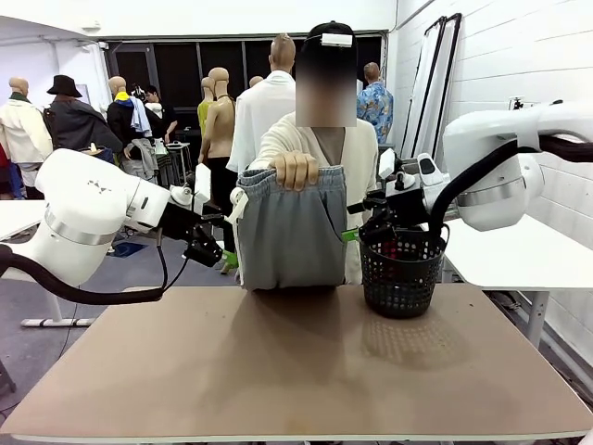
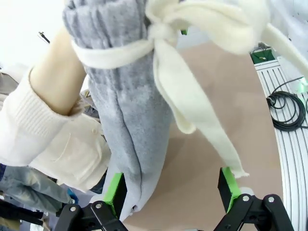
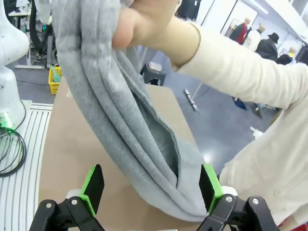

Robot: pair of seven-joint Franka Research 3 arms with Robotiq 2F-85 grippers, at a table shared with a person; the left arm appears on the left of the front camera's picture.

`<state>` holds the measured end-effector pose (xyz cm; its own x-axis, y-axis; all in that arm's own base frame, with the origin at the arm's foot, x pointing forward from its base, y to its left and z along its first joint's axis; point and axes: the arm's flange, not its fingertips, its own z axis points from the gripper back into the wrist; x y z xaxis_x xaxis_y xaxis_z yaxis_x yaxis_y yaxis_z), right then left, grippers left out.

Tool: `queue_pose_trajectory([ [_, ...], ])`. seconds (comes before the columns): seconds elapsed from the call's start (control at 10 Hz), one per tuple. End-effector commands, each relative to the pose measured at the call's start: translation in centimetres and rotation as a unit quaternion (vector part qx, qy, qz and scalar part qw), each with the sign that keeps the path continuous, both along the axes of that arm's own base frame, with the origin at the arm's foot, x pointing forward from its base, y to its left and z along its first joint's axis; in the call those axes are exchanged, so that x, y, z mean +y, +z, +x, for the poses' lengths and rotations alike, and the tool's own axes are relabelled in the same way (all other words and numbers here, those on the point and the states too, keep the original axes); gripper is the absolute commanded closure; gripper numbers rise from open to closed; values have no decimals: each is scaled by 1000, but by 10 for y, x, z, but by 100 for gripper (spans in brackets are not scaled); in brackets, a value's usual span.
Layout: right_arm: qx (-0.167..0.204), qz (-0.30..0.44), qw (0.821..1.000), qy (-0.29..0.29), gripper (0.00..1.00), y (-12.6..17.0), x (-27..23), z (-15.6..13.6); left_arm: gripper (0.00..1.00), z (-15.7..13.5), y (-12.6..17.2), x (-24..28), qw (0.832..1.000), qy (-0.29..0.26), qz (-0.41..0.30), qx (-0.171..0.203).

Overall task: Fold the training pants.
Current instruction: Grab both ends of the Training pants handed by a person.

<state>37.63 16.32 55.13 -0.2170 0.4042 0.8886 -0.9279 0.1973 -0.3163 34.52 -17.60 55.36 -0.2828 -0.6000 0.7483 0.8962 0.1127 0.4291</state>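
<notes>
Flanking the training pants [image 1: 292, 232] with the left gripper [image 2: 172, 192] and the right gripper [image 3: 151, 187], both gaping wide and clamping nothing. Dangling the pants by the waistband from a person's hand [image 1: 296, 170] at the far edge of the table [image 1: 296, 371], white drawstring [image 2: 202, 130] trailing. Hovering the right gripper just above a black mesh basket [image 1: 400, 273].

Top of training pants [image 2: 126, 120] partly covered by a hand; basket [image 1: 400, 278] contents unclear.
</notes>
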Motion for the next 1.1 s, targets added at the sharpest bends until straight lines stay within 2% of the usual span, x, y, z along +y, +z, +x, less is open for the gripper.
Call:
queue_pose_trajectory([
  [0.0, -3, 2, 1000, 19, 0, -9, 7, 8, 0, 6, -9, -4, 1000, -8, -17, -17],
  [0.4, -1, 5, 999, 33, 0, -5, 7, 7, 0, 6, -11, -11, 998, -9, -59, -15],
  [1.0, -6, 16, 998, 61, 0, 0, 11, 9, 0, 7, 2, -13, 996, -1, -72, -56],
])
